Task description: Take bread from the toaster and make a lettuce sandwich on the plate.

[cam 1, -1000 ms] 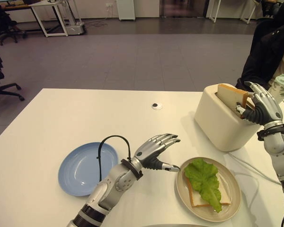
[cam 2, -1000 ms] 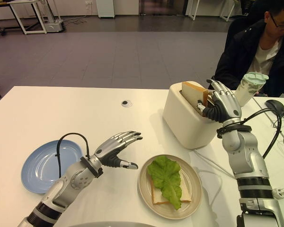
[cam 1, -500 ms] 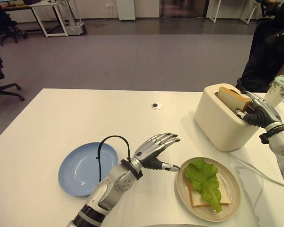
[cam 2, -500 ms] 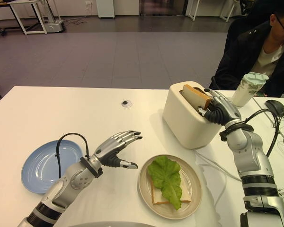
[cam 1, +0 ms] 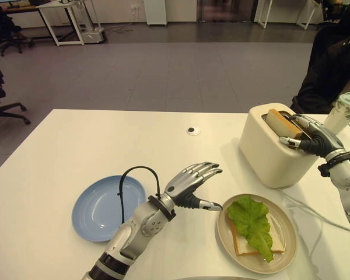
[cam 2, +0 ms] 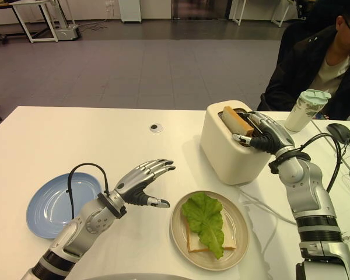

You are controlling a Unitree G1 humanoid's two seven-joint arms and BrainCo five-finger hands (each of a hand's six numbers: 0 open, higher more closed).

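Observation:
A cream toaster [cam 1: 271, 154] stands at the table's right. A toasted bread slice [cam 1: 278, 123] leans tilted in its top slot. My right hand [cam 1: 312, 140] is at the slot with its fingers curled over the slice and the thumb against its front edge. Near the front, a beige plate [cam 1: 224, 234] holds a white bread slice [cam 1: 277, 239] with a lettuce leaf [cam 1: 251, 224] on top. My left hand [cam 1: 190, 183] hovers just left of this plate, fingers stretched out and holding nothing.
A blue plate [cam 1: 102, 208] lies at the front left beside my left forearm. A lidded cup [cam 1: 344, 111] and a black mouse [cam 2: 337, 131] sit right of the toaster. The toaster's white cable [cam 1: 315, 211] runs past the beige plate.
My right hand has dropped and tipped forward with the toasted slice, which now sits lower and more tilted in the slot. The left hand has stayed in place.

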